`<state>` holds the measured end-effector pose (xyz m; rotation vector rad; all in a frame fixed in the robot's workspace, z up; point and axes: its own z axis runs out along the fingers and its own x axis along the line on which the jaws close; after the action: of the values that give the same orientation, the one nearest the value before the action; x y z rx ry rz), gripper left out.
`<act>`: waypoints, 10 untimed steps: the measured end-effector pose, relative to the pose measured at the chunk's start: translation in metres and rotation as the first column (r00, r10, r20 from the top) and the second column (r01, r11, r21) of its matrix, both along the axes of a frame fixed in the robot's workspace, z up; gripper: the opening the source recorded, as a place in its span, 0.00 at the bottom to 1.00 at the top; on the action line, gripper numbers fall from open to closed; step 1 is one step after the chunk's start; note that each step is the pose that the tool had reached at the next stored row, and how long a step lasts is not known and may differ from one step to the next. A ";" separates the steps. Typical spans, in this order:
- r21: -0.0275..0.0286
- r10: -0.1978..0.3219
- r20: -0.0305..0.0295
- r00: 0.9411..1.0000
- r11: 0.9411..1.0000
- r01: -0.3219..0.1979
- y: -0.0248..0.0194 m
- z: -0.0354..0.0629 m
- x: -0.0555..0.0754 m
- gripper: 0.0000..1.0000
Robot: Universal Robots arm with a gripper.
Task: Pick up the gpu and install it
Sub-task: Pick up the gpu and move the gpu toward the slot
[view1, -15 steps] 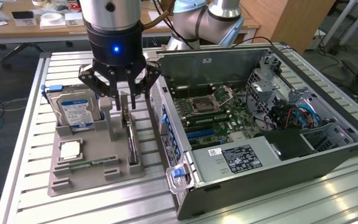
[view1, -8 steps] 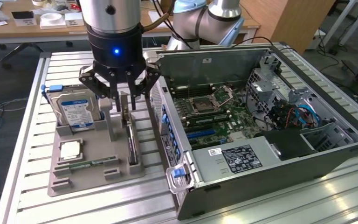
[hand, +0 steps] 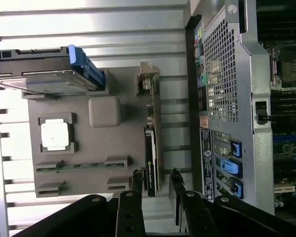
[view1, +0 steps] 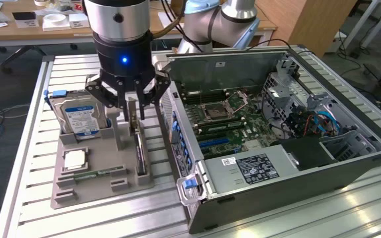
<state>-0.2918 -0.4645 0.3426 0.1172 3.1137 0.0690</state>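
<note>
While you are looking across the scene from the exterior view, a slatted metal bench (view1: 78,64) is carrying everything. On the exterior view's right, an open computer case (view1: 296,188) is lying on its side, and its green motherboard (view1: 237,124) is facing up. Your arm is coming down from the top of the exterior view, and its gripper (view1: 136,106) is hanging over the case side of a grey holder tray (view1: 95,186), which is sitting just beside the case on the exterior view's left.

A silver hard drive (view1: 81,119) with a blue label is standing upright in the tray's far slot. The gpu (view1: 141,148) is standing on its long edge in a slot along the side of the tray nearest the case, not yet lifted out. In the wrist view, the gripper (hand: 156,180) is straddling the gpu (hand: 151,158): the jaws are standing partly apart, one fingertip (hand: 137,177) on each side of the card, and a gap is showing on the case side, so nothing is being gripped.

A square processor chip (view1: 75,159) is resting flat in its pocket. A narrow green memory stick (view1: 97,173) is lying near the tray's front edge.
</note>
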 end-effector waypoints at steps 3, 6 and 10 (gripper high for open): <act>0.000 0.000 0.000 1.000 1.000 0.000 0.0000 -0.0055 0.000 0.36; 0.000 0.000 0.000 1.000 1.000 0.000 0.0000 -0.0108 0.000 0.36; 0.000 0.000 0.000 1.000 1.000 0.000 0.0000 -0.0156 0.000 0.36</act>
<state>-0.2922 -0.4645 0.3270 0.1172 3.1136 0.0689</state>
